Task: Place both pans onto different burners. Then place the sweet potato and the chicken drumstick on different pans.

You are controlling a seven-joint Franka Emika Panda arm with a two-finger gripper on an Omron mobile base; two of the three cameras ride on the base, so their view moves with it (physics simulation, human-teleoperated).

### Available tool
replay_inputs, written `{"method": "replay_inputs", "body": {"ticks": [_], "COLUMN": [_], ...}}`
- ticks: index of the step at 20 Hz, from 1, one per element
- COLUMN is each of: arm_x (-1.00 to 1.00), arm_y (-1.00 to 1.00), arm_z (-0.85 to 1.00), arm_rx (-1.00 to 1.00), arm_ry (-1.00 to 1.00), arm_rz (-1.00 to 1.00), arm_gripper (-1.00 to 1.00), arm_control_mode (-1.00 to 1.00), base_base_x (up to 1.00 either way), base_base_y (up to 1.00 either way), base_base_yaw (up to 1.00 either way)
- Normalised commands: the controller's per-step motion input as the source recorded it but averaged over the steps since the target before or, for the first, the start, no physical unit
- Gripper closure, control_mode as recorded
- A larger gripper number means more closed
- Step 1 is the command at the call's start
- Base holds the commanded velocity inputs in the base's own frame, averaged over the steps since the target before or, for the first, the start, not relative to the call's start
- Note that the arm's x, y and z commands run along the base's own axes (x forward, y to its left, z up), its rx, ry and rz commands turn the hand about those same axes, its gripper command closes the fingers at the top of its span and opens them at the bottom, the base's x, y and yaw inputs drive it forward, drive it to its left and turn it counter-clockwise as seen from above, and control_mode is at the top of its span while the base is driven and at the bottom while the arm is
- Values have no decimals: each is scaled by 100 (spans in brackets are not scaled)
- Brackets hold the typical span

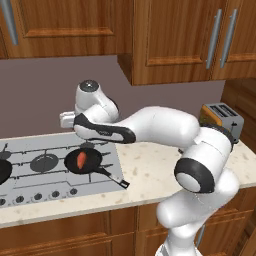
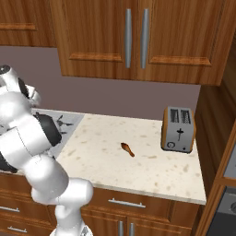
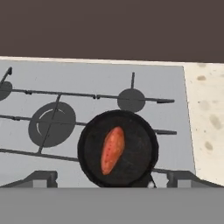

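A black pan (image 1: pixel 91 161) (image 3: pixel 131 151) sits on the right front burner of the steel cooktop (image 1: pixel 111 156), its handle pointing toward the counter's front. The sweet potato (image 1: pixel 81 160) (image 3: pixel 112 149) lies inside it. My gripper (image 3: pixel 113 179) hangs above this pan, open wide, with nothing between its fingertips (image 3: pixel 41 178). A second black pan (image 1: pixel 2 171) shows partly at the left edge, on the cooktop. The chicken drumstick (image 2: pixel 127 149) lies on the speckled counter (image 2: pixel 138 170), left of the toaster.
A bare large burner (image 1: pixel 44 162) (image 3: pixel 52 124) lies left of the loaded pan, and a small burner (image 3: pixel 131 99) lies behind it. A toaster (image 2: pixel 179 129) (image 1: pixel 220 117) stands at the counter's right end. Wooden cabinets hang overhead.
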Motion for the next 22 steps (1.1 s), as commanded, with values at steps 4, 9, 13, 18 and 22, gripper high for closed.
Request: {"method": "replay_inputs", "body": {"ticks": [4,9,13,18,22], "arm_x": [-54,-56,-57,-52,-27], "arm_y": [-19,-27,-52,-62,-59], "arm_z": [38,17,15,22,33], "arm_rx": [0,-2,-1,0,0], "arm_ry": [-15,-18,-16,-9,0], "arm_rz": [9,9,7,3,0], "arm_gripper": [-100,-100,-100,-100,-100], "arm_control_mode": [-100,-100,-100,-100,-100], "base_base_x": [0,0,0,0,0], "base_base_y": [0,0,0,0,0], "base_base_yaw": [0,0,0,0,0]}}
